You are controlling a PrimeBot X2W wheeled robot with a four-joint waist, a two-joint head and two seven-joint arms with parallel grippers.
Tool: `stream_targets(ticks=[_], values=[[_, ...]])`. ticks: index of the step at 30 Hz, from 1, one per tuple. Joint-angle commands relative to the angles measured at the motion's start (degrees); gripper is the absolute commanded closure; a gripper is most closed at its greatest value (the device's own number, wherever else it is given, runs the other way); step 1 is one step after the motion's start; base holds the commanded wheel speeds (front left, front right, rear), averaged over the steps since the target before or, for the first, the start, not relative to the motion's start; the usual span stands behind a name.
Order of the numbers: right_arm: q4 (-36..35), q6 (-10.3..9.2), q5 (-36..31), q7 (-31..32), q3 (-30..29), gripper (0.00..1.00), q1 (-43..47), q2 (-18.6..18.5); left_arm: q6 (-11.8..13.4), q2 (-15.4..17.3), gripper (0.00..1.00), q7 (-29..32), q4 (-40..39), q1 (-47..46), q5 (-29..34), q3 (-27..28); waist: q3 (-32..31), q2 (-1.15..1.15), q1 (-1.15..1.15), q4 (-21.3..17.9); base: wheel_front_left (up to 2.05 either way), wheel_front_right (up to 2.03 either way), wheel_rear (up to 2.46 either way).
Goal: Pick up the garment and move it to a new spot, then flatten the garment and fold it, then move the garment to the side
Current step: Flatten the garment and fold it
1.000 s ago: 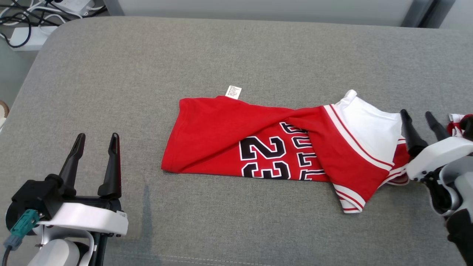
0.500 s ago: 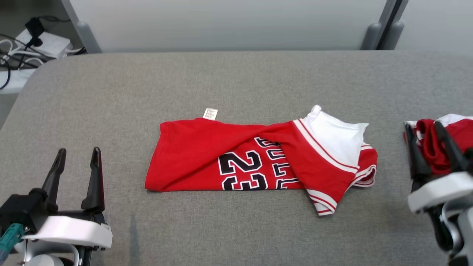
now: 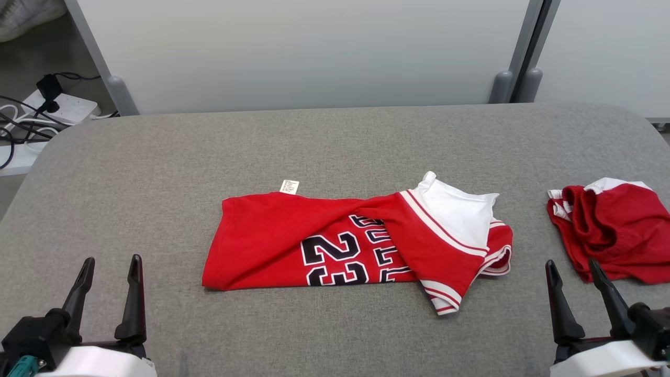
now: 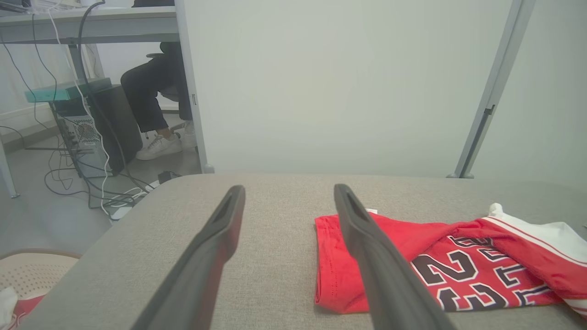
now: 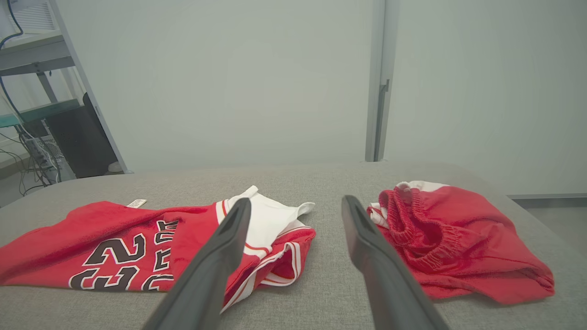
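Note:
The garment (image 3: 272,246) is a red jersey with a black "23" and white-trimmed sleeves, lying folded into a long band in the middle of the grey table (image 3: 335,141). It also lies right of my fingers in the left wrist view (image 4: 335,266) and to the left in the right wrist view (image 5: 91,224). My left gripper (image 3: 112,259) (image 4: 290,188) is open over bare table, left of the jersey near the front edge. My right gripper (image 3: 571,263) (image 5: 296,200) is open too, nothing between its fingers, in front of the gap between the jersey and a second red piece.
Bunched red shorts (image 3: 612,230) (image 5: 458,238) lie at the table's right end. A pale partition wall (image 3: 303,52) runs behind the table. Cables and a power strip (image 3: 57,107) lie on the floor at far left. A seated person's legs (image 4: 151,91) are beyond the partition.
The head camera has tilted up, bringing the wall and the shorts into view. My right gripper has drawn back from the jersey's right end toward the front edge, staying open.

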Motion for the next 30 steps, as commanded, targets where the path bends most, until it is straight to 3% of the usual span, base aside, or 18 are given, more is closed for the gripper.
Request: stream_targets(ticks=[1,12,26,30], values=[[-3.2,0.24,-0.9,0.5,0.5,0.00,0.4,-0.3,-0.2,1.5,0.00,-0.6,-0.9,-1.7,-0.5,2.8,-0.2,0.00,0.00,-0.2,0.00,0.00,0.00],[-9.4,0.24,-2.2,3.5,1.1,0.00,3.7,0.9,-0.5,0.6,0.00,-0.9,-0.4,-1.2,-0.6,3.6,0.5,0.00,0.00,-1.5,0.00,0.00,0.00],[-9.5,0.24,-1.5,4.6,2.0,0.00,0.7,0.7,-1.7,0.7,0.00,0.5,0.7,-6.4,-0.1,2.2,4.2,0.00,0.00,-3.3,0.00,0.00,0.00],[-9.2,0.24,-0.6,5.3,2.7,0.00,-2.5,0.2,-3.1,1.1,0.00,2.4,1.5,-9.4,-0.5,1.4,6.7,0.00,0.00,-4.5,0.00,0.00,0.00]])
